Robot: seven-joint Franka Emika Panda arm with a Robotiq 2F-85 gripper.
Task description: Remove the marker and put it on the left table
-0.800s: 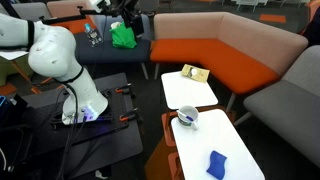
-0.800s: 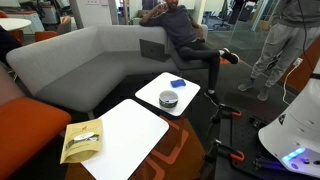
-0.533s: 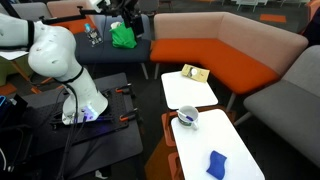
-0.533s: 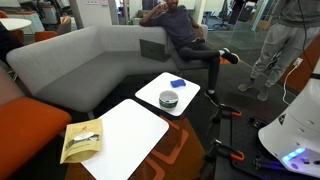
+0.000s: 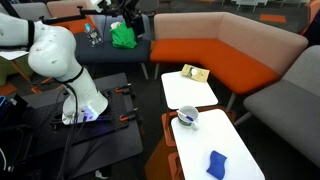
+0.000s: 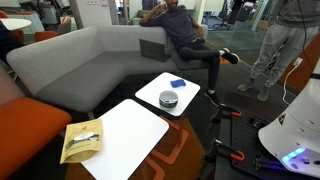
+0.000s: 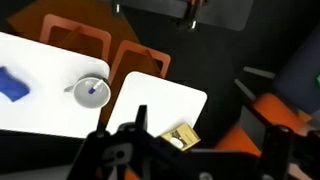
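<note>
Orange-grey sofa (image 5: 230, 50) wrapped round two white desks. White arm (image 5: 55, 50) stood well apart from both. The longer desk (image 5: 205, 140) carried a white mug (image 5: 186, 118) and blue pad (image 5: 217, 165); the left desk (image 5: 185, 95) carried a yellow packet (image 5: 195, 73). The marker (image 7: 93, 92) sat inside the mug. The jaws were dark and blurred in the wrist view; they were wide apart.

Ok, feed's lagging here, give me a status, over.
Gripper aloft, jaws open. Marker in the white mug, untouched. Yellow packet lies on the left table.
</note>
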